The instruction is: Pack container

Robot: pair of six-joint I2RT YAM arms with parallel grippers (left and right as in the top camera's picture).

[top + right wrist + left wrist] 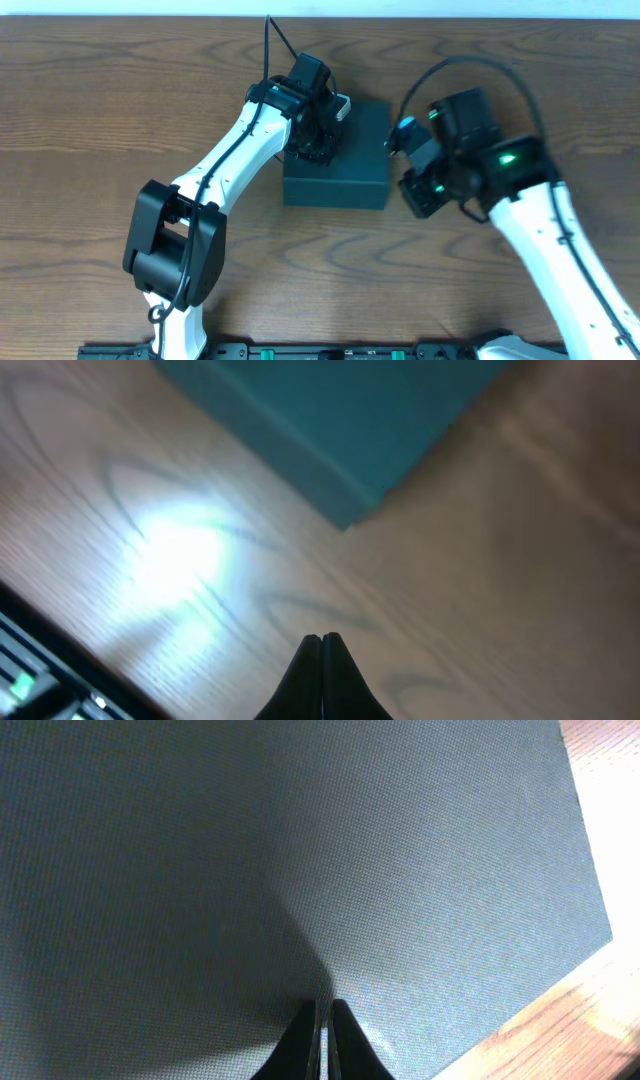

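The container (pixel 350 170) is a dark teal-green box lying closed in the middle of the wooden table. My left gripper (pixel 318 135) hangs over its left top edge. In the left wrist view its fingertips (pixel 325 1005) are shut, empty, and right above the matte lid (pixel 300 850). My right gripper (pixel 420 185) is beside the container's right side. In the right wrist view its fingertips (pixel 321 640) are shut and empty above bare wood, with a corner of the container (pixel 340 420) beyond them.
The wooden table (pixel 100 120) spreads around the container. A dark rail (pixel 300 350) runs along the table's front edge. No snack packets show in any view.
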